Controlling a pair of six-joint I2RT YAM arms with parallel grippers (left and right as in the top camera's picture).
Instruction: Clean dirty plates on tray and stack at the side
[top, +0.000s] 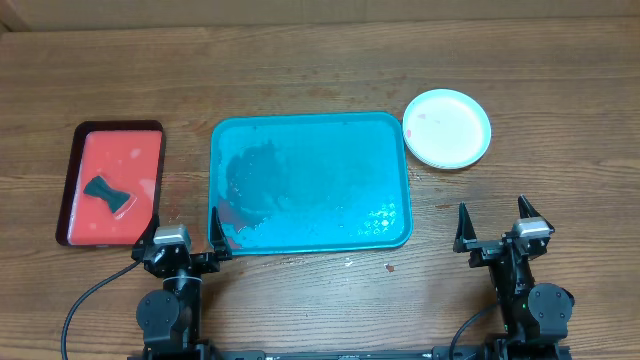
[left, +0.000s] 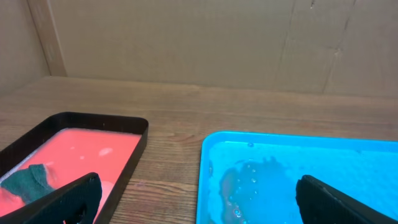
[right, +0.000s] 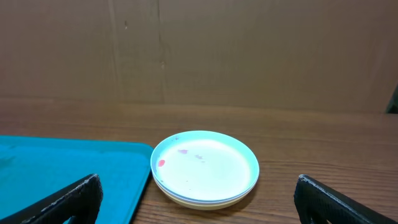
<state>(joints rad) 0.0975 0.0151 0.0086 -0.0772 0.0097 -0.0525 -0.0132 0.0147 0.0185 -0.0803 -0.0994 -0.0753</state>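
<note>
The plates (top: 447, 128) sit in one stack on the table just right of the turquoise tray (top: 310, 235). The top plate is light teal with small red spots; layered rims show under it in the right wrist view (right: 205, 172). The tray holds no plates, only wet film and a reddish smear (left: 239, 186). My left gripper (top: 184, 243) is open and empty at the tray's front left corner. My right gripper (top: 493, 229) is open and empty, in front of the plate stack and apart from it.
A smaller red tray with a dark rim (top: 70, 190) lies at the left and holds a dark sponge (top: 108, 193); it also shows in the left wrist view (left: 134, 124). A brown cardboard wall stands behind the table.
</note>
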